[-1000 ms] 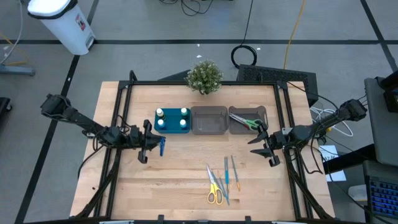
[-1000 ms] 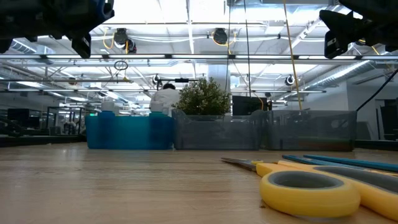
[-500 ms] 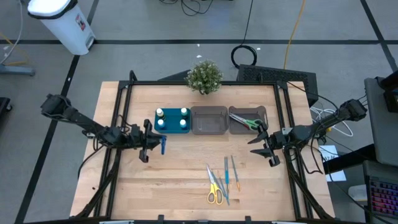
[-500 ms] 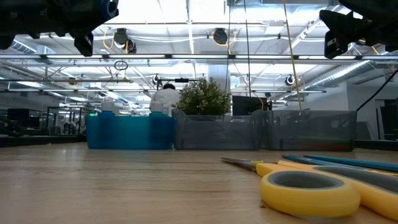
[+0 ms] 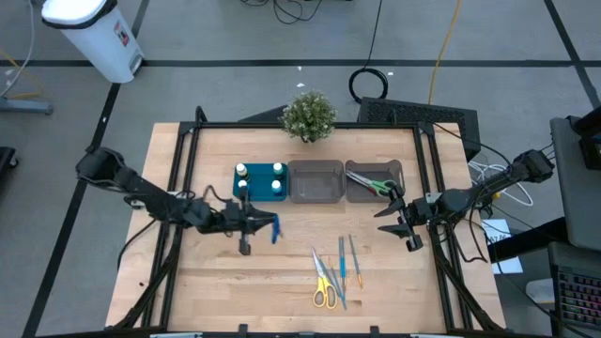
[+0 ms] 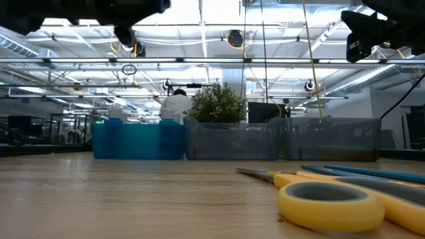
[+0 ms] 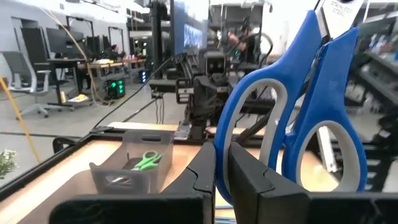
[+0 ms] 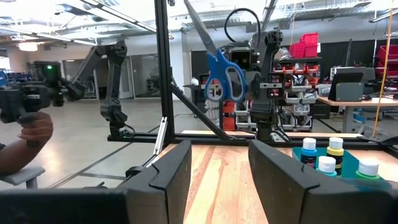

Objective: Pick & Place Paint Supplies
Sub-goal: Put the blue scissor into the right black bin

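My left gripper (image 5: 252, 228) hangs over the table's left middle, shut on blue-handled scissors (image 5: 274, 229), which also show in the right wrist view (image 8: 224, 78). My right gripper (image 5: 395, 227) waits open near the right edge with nothing between its fingers. Yellow-handled scissors (image 5: 324, 284) and thin blue brushes (image 5: 344, 265) lie flat on the table at the near middle. White-capped bottles (image 5: 259, 178) stand in the teal tray (image 5: 235, 192). Green-handled scissors (image 5: 374, 184) lie in the right grey bin (image 5: 399, 169). My left gripper pinches the rim of one blue handle loop (image 7: 225, 149) between its two fingers. The fingers come level from the table's left. The scissors are lifted clear of the table and stand upright, blades (image 8: 198, 26) pointing up above the handles.
An empty grey bin (image 5: 315, 182) sits between the teal tray and the right bin. A small potted plant (image 5: 308, 115) stands at the far edge. A black frame runs around the table. Bare wood lies in front of the tray and bins.
My left gripper has moved toward the table's right edge, carrying the blue scissors clear of the table. It stayed shut on them.
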